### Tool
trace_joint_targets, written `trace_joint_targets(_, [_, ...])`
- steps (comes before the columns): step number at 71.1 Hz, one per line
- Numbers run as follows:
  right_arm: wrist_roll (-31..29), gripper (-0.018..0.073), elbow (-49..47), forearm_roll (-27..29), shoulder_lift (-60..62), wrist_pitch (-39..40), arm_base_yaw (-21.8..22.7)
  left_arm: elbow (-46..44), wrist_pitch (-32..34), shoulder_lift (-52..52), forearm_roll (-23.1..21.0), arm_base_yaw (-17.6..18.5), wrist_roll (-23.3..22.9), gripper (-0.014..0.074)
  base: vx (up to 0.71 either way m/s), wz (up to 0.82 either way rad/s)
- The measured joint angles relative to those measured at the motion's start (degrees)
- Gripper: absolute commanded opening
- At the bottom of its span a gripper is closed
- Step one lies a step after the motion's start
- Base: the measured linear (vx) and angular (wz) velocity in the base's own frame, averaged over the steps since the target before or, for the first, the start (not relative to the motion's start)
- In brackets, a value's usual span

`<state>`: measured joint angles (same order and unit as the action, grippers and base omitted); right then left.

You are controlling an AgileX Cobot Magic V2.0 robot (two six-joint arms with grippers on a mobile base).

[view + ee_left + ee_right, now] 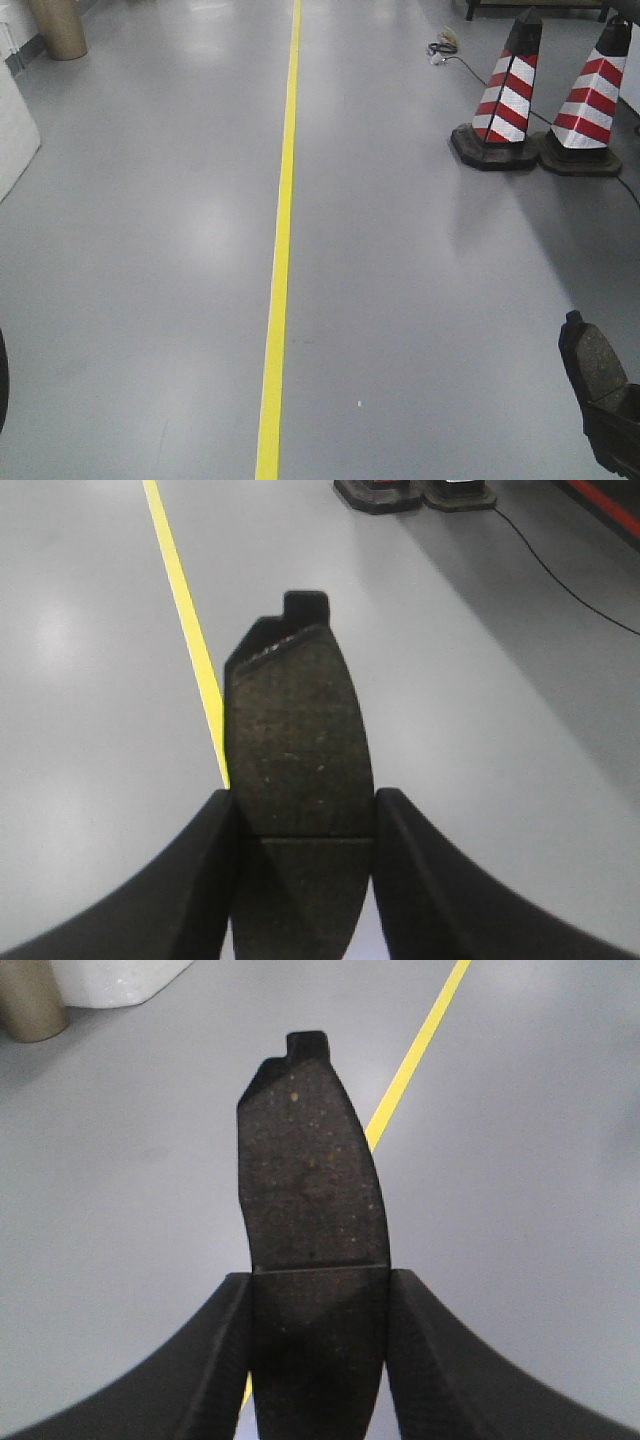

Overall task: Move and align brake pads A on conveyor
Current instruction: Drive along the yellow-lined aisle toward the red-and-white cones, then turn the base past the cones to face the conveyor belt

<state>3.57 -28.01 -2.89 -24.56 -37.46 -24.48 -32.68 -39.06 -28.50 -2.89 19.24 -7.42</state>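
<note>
Each end effector, left (300,880) and right (318,1360), grips one brake pad (297,750) (312,1180); two cones (508,90) stand behind.

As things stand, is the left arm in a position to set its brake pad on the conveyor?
Probably not yet. The left claw is shut on a brake pad, but only grey floor with yellow tape shows below; no conveyor is in view.

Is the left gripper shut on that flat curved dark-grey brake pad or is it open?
Shut on it. In the left wrist view both fingers of the left gripper press against the sides of the brake pad, held above the grey floor.
</note>
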Motion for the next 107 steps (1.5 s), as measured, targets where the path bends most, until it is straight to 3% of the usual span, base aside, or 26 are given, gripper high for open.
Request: trace_joint_targets(107, [0.0,0.0043,0.0,0.0,0.0,0.1,0.0,0.0,0.0,0.0,0.0,0.0,0.0,0.0217,0.7,-0.14])
